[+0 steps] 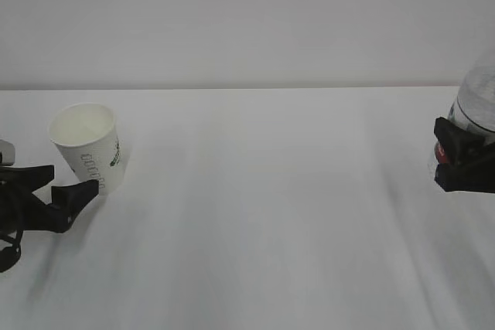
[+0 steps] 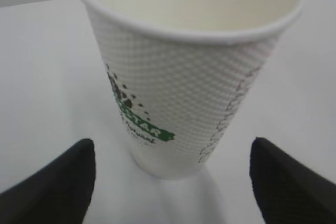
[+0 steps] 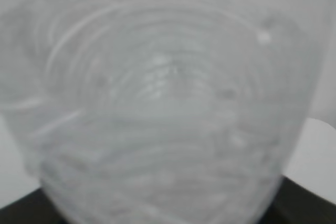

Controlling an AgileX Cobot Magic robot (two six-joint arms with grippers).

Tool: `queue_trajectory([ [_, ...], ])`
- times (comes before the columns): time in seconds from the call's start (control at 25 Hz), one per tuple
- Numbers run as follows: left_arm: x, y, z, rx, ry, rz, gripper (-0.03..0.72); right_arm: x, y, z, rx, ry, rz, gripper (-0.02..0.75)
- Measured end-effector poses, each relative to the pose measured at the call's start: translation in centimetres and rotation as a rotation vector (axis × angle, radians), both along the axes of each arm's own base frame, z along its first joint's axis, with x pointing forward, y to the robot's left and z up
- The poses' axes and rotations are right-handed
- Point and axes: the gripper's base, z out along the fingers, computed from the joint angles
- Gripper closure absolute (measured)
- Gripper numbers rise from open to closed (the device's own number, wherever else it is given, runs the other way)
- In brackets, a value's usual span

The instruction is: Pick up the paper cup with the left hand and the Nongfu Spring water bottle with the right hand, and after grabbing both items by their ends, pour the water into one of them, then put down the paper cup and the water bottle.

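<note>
Exterior view puts the left hand point(image 1: 58, 183) at the far left edge of the white table point(image 1: 263, 214), jaws spread wide, one finger point(image 1: 77, 193) at the foot of the paper cup point(image 1: 87, 147). The cup leans slightly and looks to rest on the table; whether that finger touches it cannot be told. From the left wrist view the cup point(image 2: 184, 87) fills the frame between the two dark fingertips point(image 2: 50, 184), with clear gaps on both sides, so nothing is gripped yet. The dimpled paper wall looks light and soft: a hard squeeze would probably crush it, and it is probably empty, so it should tip easily. A hold low on the body, near the stiffer base, seems the safest.

At the far right the right hand point(image 1: 464, 164) is closed on the Nongfu Spring water bottle point(image 1: 479, 102), black fingers clamped around its red label. The bottle is cut off by the frame edge, so its neck and any water are out of sight. The right wrist view shows only blurred clear ribbed plastic point(image 3: 157, 108) pressed close to the lens. Thin plastic like this likely flexes and may slip.
</note>
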Motion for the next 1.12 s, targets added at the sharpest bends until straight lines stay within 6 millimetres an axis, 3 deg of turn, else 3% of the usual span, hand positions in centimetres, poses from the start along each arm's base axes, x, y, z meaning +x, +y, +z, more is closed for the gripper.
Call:
queue_trajectory([
  [0.84, 2.8, -0.1, -1.3, 0.003, -0.024, -0.029, -0.004, 0.0, 0.0, 0.0, -0.034, -0.003, 0.005, 0.286],
  [1.12, 4.2, -2.0, -2.1, 0.001, -0.039, -0.079, -0.004, 0.0, 0.0, 0.0, -0.040, -0.004, 0.006, 0.286],
])
